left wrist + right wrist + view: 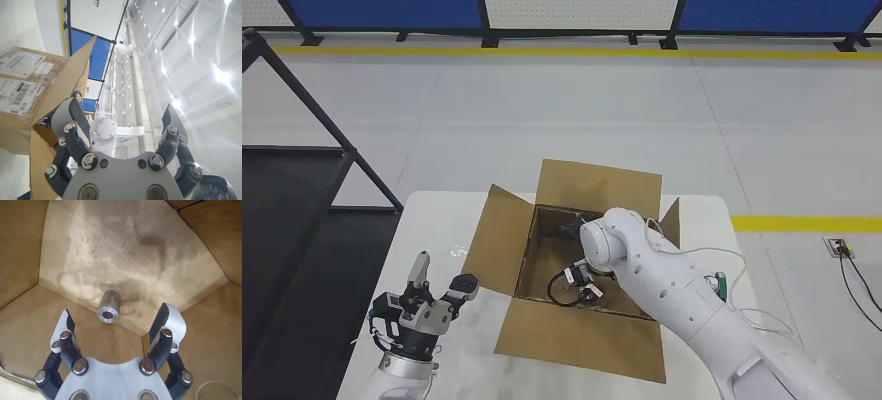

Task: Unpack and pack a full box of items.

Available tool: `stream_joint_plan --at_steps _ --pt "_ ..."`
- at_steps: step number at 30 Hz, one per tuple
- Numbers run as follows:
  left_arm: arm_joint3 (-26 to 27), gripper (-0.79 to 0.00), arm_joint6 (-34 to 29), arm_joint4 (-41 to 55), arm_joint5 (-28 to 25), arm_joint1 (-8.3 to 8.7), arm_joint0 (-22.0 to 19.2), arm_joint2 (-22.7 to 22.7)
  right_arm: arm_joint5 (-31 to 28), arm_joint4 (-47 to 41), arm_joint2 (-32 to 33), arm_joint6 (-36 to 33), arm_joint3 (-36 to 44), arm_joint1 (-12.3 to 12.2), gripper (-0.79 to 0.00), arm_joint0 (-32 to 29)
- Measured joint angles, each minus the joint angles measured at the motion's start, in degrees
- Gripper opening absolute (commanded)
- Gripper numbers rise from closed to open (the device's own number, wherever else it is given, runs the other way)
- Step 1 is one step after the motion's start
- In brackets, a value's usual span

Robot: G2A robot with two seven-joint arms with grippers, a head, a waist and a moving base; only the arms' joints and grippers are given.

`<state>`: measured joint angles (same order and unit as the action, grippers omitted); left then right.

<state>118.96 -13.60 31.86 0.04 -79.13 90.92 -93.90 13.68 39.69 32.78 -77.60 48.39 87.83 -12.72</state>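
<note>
An open cardboard box [587, 190] stands in the middle of the white table [432, 215] with its flaps spread. My right arm goes down into it, and the right gripper [115, 318] is open just above the box floor. A short metal cylinder [109, 308] with a centre hole lies on the floor by the foot of a wall, just beyond the gap between the fingers and untouched. My left gripper [442, 280] is over the table to the left of the box, pointing upward, open and holding nothing. The left wrist view has the left gripper [121, 104] against the ceiling and the box's labelled outer wall [22, 79] close by.
A black metal frame [302, 130] stands off the table's left side. The box walls [20, 256] close in around the right gripper on all sides. A faint round outline [215, 389] marks a box wall near the gripper's base.
</note>
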Motion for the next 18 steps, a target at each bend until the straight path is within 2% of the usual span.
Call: stream_joint_plan --at_steps 10,12,14,15,16,18 --pt "0.00 0.000 0.00 0.00 0.00 0.00 0.00 0.00 -1.76 -1.92 0.66 3.25 -4.22 1.20 -0.009 -1.02" --pt "0.00 0.000 0.00 0.00 0.00 0.00 0.00 0.00 -1.84 -1.89 0.77 3.41 -4.30 1.31 -0.120 -1.23" --pt "0.00 0.000 0.00 0.00 0.00 0.00 0.00 0.00 -1.82 -1.71 0.90 3.50 -4.10 1.36 -0.172 -1.51" --pt "0.00 0.000 0.00 0.00 0.00 0.00 0.00 0.00 -1.74 -1.58 0.95 3.50 -3.91 1.37 -0.249 -1.65" --pt "0.00 0.000 0.00 0.00 0.00 0.00 0.00 0.00 -1.67 -1.45 0.99 3.50 -3.66 1.37 -0.265 -1.80" --pt "0.00 0.000 0.00 0.00 0.00 0.00 0.00 0.00 -1.49 -1.04 1.14 3.41 -2.88 1.33 -0.240 -2.18"
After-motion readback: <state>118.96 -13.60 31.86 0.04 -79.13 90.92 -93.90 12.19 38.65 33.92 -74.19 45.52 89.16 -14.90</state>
